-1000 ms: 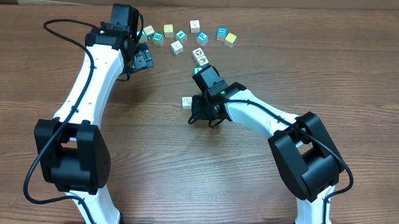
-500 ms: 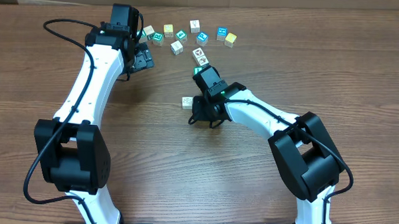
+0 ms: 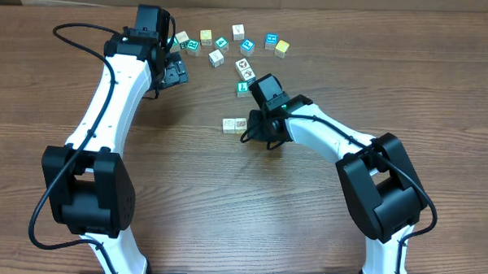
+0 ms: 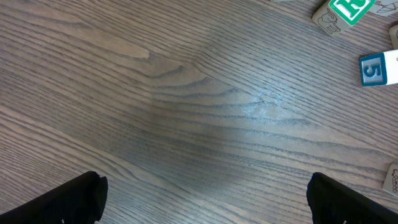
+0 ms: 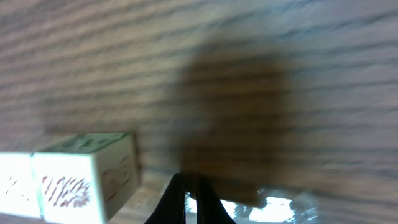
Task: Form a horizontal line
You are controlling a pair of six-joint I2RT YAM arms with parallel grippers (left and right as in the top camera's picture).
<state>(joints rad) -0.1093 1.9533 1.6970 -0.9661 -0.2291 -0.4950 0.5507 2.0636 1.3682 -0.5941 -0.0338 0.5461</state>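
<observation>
Small lettered cubes lie on the wooden table. Several sit in a loose arc at the back (image 3: 221,43). Two cubes (image 3: 235,124) sit side by side at mid-table. A white cube (image 3: 245,69) and a green one (image 3: 243,89) lie behind them. My right gripper (image 3: 257,138) is shut and empty, low over the table just right of the pair. The nearest cube shows at the left of the right wrist view (image 5: 87,174), beside the shut fingers (image 5: 186,199). My left gripper (image 3: 175,72) is open and empty near the arc's left end, over bare wood (image 4: 202,199).
The left wrist view shows a green-faced cube (image 4: 348,9), a blue "5" cube (image 4: 379,67) and a cube's edge (image 4: 392,180) at its right side. The table's back edge (image 3: 330,11) runs just behind the arc.
My right gripper has moved right and a little back. A second cube now shows beside the lone mid-table cube. The left arm has not moved.
</observation>
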